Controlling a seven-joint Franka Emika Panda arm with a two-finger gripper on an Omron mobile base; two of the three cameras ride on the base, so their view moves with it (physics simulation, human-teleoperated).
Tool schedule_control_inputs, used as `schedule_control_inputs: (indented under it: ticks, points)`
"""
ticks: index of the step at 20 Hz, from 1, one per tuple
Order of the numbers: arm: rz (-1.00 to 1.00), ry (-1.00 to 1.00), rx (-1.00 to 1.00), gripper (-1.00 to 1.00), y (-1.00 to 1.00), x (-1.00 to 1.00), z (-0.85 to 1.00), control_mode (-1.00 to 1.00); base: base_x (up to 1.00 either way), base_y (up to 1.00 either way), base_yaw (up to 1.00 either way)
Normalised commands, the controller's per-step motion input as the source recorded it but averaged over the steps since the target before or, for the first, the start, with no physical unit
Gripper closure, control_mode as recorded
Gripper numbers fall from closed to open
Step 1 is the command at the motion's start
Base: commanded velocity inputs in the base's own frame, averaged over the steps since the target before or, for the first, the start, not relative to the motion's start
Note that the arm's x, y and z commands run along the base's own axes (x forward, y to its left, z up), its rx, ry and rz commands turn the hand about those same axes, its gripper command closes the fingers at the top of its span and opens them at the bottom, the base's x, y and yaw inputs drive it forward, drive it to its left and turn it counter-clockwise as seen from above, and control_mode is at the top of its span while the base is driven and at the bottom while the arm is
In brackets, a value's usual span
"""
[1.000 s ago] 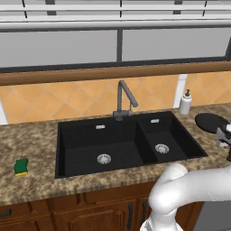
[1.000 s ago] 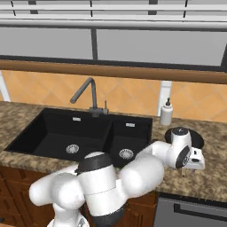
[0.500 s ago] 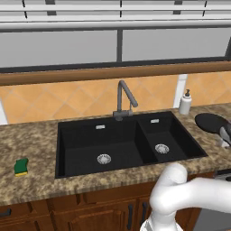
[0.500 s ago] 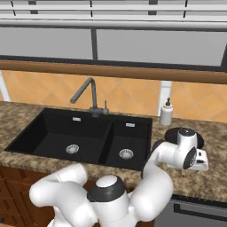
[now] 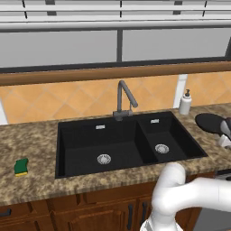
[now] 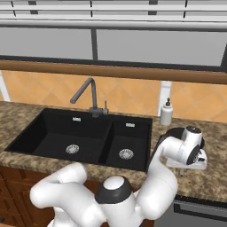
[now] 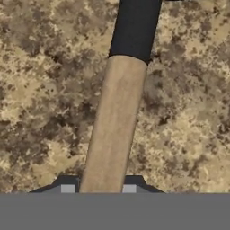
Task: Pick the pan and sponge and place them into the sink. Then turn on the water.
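Observation:
The black pan (image 5: 211,122) lies on the counter right of the sink (image 5: 127,140), its pale wooden handle (image 7: 114,134) pointing toward me. In the hand view the handle runs straight up between my two fingertips (image 7: 67,186) and fills the gap, touching both. My gripper (image 6: 195,163) is low over the handle, shut on it, and hides most of the pan (image 6: 174,133) in the right base view. The green and yellow sponge (image 5: 21,166) rests on the counter left of the sink. The grey faucet (image 5: 124,96) shows no stream.
A white soap dispenser (image 5: 185,102) stands at the back, between the small basin and the pan. A tiled backsplash and a window ledge rise behind the counter. My own elbow (image 6: 113,195) bulks low in front of the sink.
My hand has settled slightly lower and to the right onto the pan handle, and the arm's lower links have swung. Pan and sponge lie where they were.

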Motion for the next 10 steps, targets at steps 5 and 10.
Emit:
schedule_control_inputs:
  ticks: [5,10]
  points:
    - [0.09,0.13,0.1,1.0,0.32,-0.1,-0.57,-1.0,0.0,0.0,0.0]
    - [-0.03,0.04,0.14,1.0,0.38,-0.38,0.03,-1.0,0.0,0.0,0.0]
